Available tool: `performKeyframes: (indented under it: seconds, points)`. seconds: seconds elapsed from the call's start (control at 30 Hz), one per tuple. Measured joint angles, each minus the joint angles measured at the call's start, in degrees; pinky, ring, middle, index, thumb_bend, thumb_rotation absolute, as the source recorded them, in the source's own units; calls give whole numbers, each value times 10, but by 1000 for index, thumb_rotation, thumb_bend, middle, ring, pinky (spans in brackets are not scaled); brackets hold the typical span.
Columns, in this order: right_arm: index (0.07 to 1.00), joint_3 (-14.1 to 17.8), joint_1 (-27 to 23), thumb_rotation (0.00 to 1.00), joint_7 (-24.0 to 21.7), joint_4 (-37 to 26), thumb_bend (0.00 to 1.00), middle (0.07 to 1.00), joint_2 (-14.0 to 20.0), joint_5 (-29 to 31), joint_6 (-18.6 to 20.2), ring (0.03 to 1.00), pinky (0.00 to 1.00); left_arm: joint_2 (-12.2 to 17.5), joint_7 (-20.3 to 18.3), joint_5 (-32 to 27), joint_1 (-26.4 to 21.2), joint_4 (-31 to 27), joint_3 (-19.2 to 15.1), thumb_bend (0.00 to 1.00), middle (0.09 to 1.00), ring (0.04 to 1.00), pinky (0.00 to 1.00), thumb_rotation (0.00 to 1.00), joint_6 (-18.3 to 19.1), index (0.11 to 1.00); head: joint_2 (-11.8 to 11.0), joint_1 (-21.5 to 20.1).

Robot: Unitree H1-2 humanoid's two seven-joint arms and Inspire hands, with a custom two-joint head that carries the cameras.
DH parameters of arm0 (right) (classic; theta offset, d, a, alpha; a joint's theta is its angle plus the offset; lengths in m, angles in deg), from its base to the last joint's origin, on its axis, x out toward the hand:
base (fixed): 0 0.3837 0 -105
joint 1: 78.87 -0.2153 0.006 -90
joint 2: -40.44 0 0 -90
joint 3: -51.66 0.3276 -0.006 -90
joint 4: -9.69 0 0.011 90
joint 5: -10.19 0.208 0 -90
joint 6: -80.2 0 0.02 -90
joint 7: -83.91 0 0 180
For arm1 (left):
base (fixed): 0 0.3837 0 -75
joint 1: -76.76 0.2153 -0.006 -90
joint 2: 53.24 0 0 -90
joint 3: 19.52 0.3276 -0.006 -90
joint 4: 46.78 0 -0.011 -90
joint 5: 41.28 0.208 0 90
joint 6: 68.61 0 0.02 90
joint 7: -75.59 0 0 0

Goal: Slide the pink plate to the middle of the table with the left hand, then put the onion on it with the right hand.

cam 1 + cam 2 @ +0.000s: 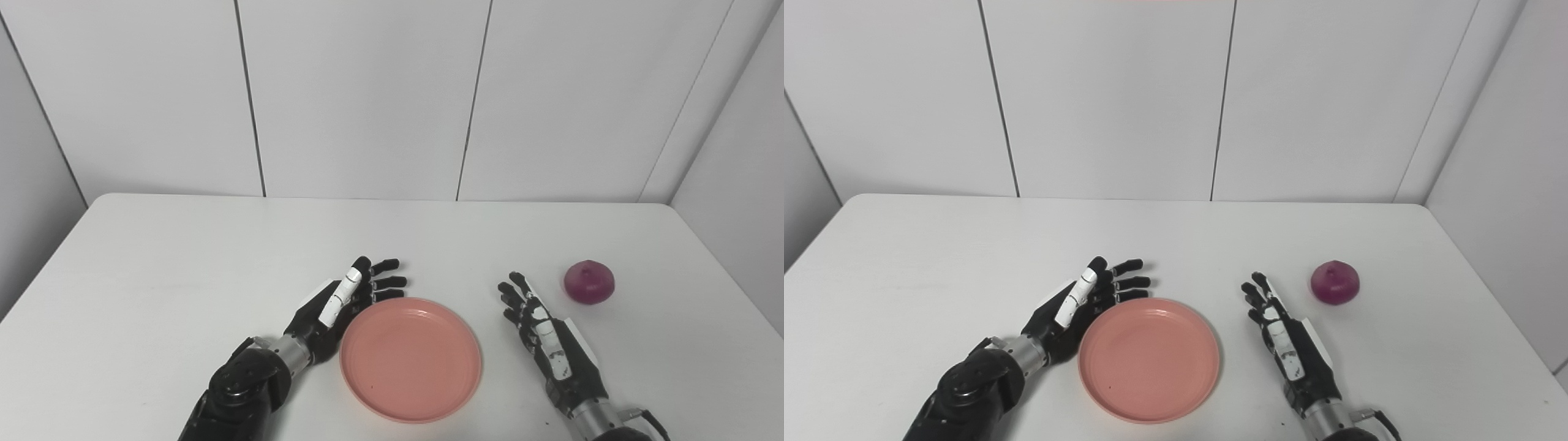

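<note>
A round pink plate (410, 392) lies on the white table near its front edge, about midway across. My left hand (343, 303) rests open against the plate's upper left rim, fingers spread past the far edge. A purple-red onion (588, 282) sits on the table to the right, apart from the plate. My right hand (545, 334) stands open on the table between plate and onion, fingers pointing away from me, touching neither. Nothing lies on the plate.
The white table (184, 275) runs back to a pale panelled wall. Its right edge passes well to the right of the onion, with a grey wall beyond it.
</note>
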Motion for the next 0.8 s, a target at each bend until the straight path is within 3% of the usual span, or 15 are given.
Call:
performKeyframes:
  seconds: [0.3,0.6,0.8]
  points:
    - [978,-2,1,1000,3,-3,1000,936,0,-2,5,964,966,5,-9,-3,6,-6,-16,722,842,838,828,965,2,890,4,1]
    - [981,-2,3,1000,2,-5,1000,938,2,-1,5,963,970,21,-7,5,14,8,-32,762,836,832,798,934,-44,874,8,0]
    - [981,-2,9,1000,3,-13,1000,939,2,-1,9,955,967,33,-6,5,19,8,-48,752,838,837,798,952,-54,885,15,-14]
